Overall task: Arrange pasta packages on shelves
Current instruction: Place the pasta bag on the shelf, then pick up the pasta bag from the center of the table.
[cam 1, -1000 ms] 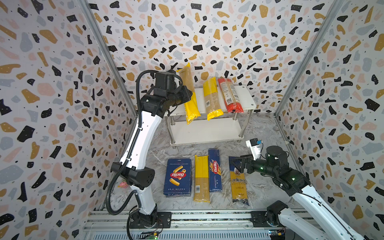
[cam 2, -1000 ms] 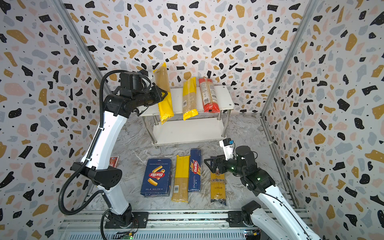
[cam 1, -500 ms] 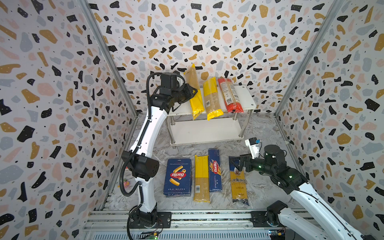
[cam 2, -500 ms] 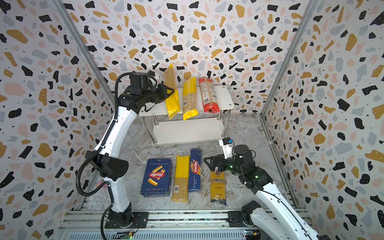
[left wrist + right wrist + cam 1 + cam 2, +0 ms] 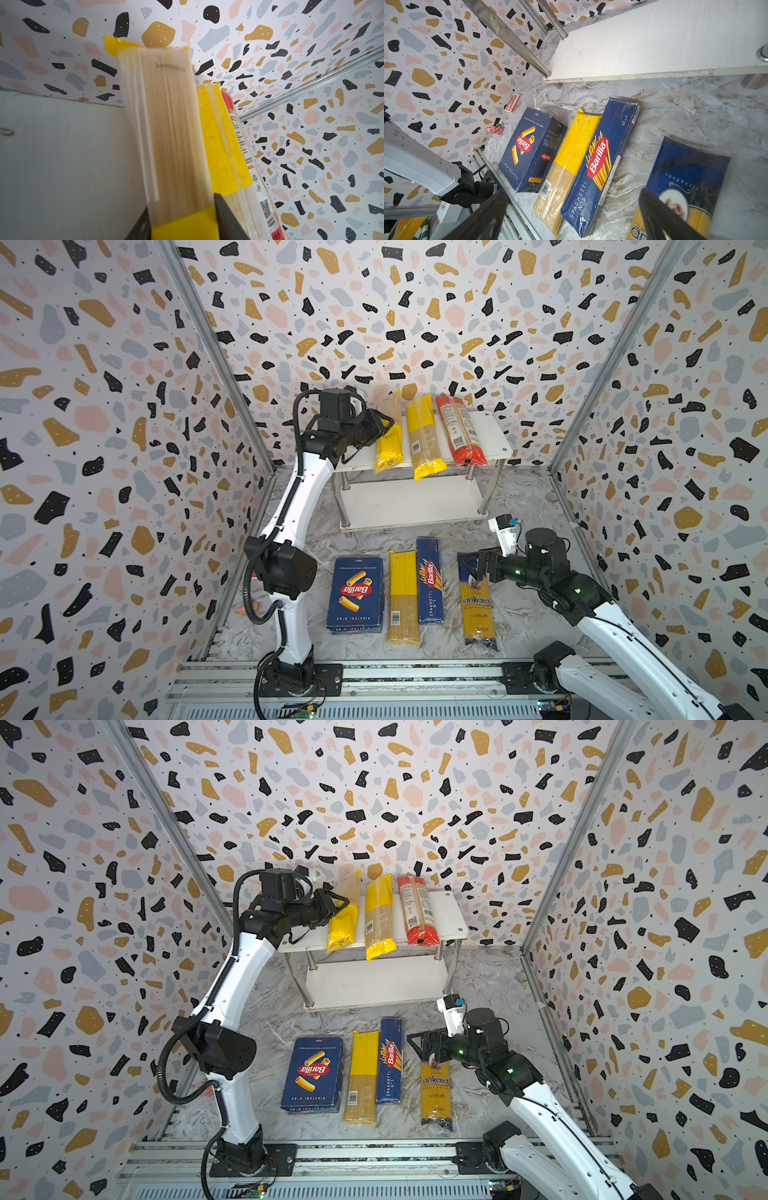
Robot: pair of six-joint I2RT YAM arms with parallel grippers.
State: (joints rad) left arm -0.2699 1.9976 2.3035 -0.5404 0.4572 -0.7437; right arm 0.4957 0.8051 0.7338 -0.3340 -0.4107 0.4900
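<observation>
— Speckled walls (image 5: 415,323) box in a marble tabletop (image 5: 519,506), with a two-tier rack of shelves (image 5: 415,502) standing at the back. What's on the upper board?

— Three pasta packs, side by side. A first yellow bag (image 5: 390,448) lies at the left end. A second yellow bag (image 5: 422,435) juts past the front edge, and a red bag (image 5: 459,431) lies beside it.

— And the left end effector (image 5: 382,425)?

— Its fingers (image 5: 226,218) flank the first yellow bag's middle. The wrist view is blurred, so you cannot tell whether they pinch it or merely stand against it.

— What's on the tabletop?

— Four packs in a row in front of the shelves. From the left there is a wide blue box (image 5: 355,593), then a third yellow bag (image 5: 403,597) touching a narrow blue box (image 5: 430,578). A blue-topped bag (image 5: 478,605) lies a little apart.

— The right arm?

— The right end effector (image 5: 471,566) hangs over the blue-topped bag's far end, its jaws spread wide.
</observation>
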